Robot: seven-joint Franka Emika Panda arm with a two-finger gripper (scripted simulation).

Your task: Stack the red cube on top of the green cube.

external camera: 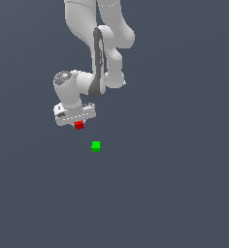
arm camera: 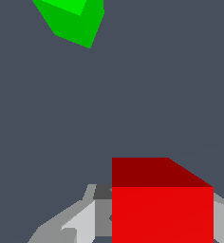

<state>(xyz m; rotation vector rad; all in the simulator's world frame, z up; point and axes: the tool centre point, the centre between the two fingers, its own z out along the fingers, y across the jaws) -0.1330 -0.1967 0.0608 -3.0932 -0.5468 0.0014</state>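
Note:
The red cube [external camera: 79,125] sits just under the white gripper [external camera: 78,123], between its fingers. In the wrist view the red cube [arm camera: 161,209] fills the space between the grey fingers [arm camera: 80,223], which press on its sides, so the gripper is shut on it. The green cube [external camera: 95,146] lies on the grey floor, apart from the red cube, a short way toward the exterior view's right and lower. In the wrist view the green cube [arm camera: 73,21] is cut off by the frame edge.
The white arm [external camera: 104,53] reaches down from the upper part of the exterior view. A plain dark grey floor [external camera: 174,184] surrounds both cubes.

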